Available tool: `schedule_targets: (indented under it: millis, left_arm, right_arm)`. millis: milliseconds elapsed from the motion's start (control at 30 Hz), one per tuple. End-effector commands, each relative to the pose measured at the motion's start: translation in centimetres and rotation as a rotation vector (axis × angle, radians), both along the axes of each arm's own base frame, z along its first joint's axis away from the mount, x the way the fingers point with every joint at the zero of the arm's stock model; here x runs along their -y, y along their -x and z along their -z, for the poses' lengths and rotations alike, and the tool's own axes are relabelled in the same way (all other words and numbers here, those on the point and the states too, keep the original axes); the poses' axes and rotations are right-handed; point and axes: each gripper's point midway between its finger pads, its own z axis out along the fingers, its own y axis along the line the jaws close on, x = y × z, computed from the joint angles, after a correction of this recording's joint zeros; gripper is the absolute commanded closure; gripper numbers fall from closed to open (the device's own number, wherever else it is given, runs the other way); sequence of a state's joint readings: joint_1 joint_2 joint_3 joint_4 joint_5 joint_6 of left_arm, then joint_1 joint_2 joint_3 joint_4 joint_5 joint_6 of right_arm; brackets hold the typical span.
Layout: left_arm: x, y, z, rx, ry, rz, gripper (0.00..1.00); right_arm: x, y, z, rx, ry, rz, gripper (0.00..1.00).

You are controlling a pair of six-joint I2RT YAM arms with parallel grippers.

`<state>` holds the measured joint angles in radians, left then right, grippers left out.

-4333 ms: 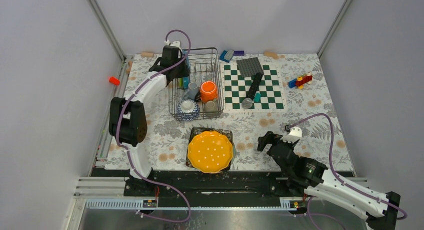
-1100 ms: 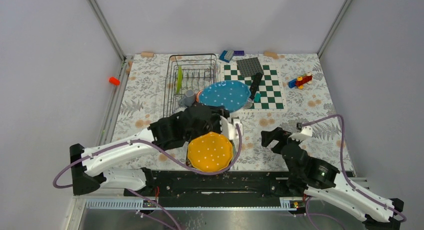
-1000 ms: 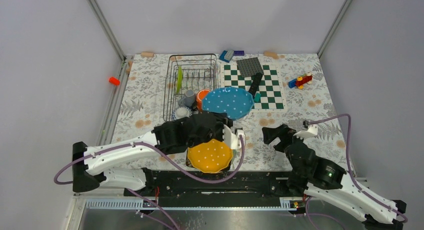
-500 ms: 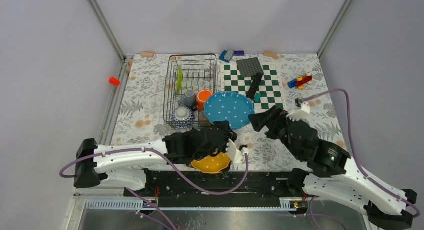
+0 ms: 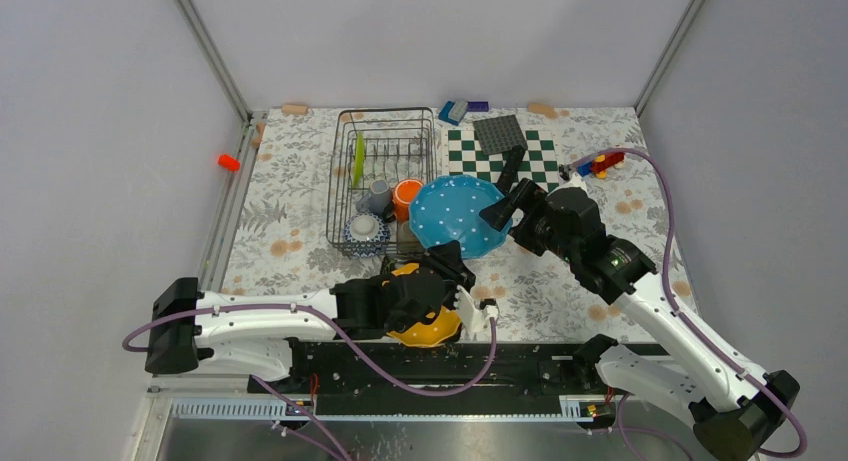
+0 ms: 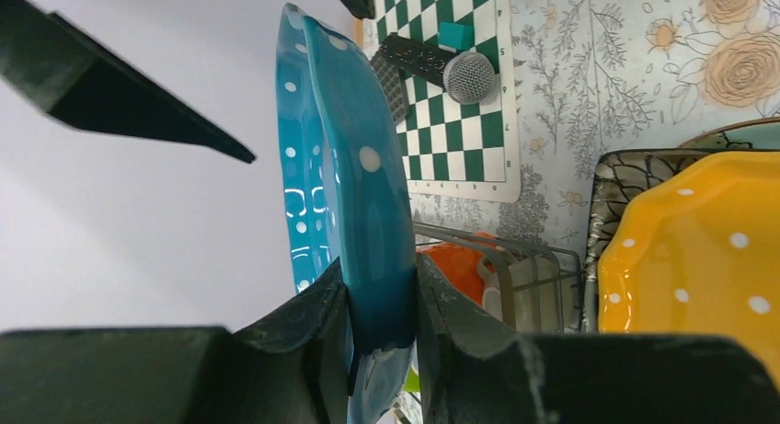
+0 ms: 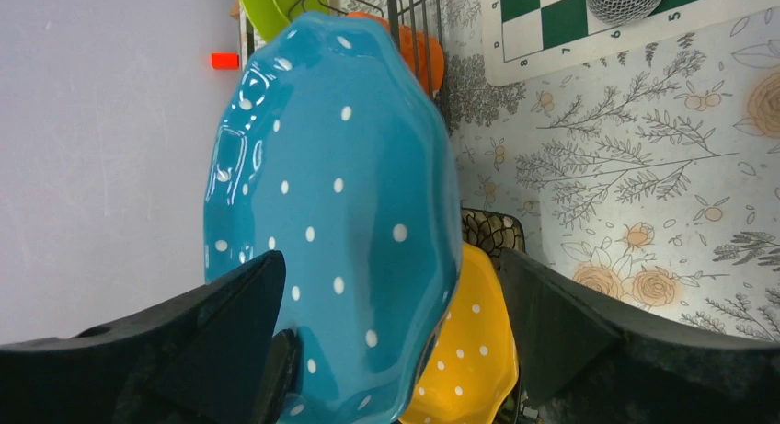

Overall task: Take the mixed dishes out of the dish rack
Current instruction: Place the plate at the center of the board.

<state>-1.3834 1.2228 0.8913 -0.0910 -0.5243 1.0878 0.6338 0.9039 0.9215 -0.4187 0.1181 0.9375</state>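
My left gripper (image 5: 452, 257) is shut on the lower rim of the blue white-dotted plate (image 5: 460, 215) and holds it tilted above the mat, right of the dish rack (image 5: 345, 186). In the left wrist view the rim (image 6: 354, 166) is pinched between both fingers (image 6: 379, 314). My right gripper (image 5: 503, 206) is open, its jaws astride the plate's right edge (image 7: 340, 212) without touching it. The orange dotted plate (image 5: 425, 328) lies on a dark patterned plate (image 7: 492, 231) under my left arm. The rack holds a lime green plate (image 5: 358, 159), an orange mug (image 5: 408, 193), a grey cup (image 5: 378, 194) and a patterned bowl (image 5: 367, 236).
The checkerboard mat (image 5: 545, 176) lies right of the rack with a grey studded square plate (image 5: 499, 133) and a dark cylinder (image 5: 511, 166) on it. Toy bricks (image 5: 601, 162) lie at the far right, more (image 5: 453, 110) behind the rack. A red brick (image 5: 229, 162) sits at the left wall.
My right arm swung up and left from the front right until its open jaws reached the blue plate's right edge. My left gripper lifted the plate out of the rack and brought it forward.
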Motion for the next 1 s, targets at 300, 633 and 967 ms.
schedule_targets:
  millis: [300,633,967]
  left_arm:
    - [-0.2,-0.8,-8.8,0.160,0.302,-0.065,1.00]
    - [-0.1,-0.8,-8.4,0.144,0.306,-0.068,0.72]
    - [1.4,0.8,-9.3,-0.024,0.461,0.000,0.01]
  right_arm:
    - [-2.2,-1.6,-0.1,0.020,-0.238,-0.042,0.40]
    - [-1.7,-1.7,-2.2,0.104,-0.401,0.011,0.88]
    - [2.9,-2.7,-6.2,0.295,-0.450,0.212,1.00]
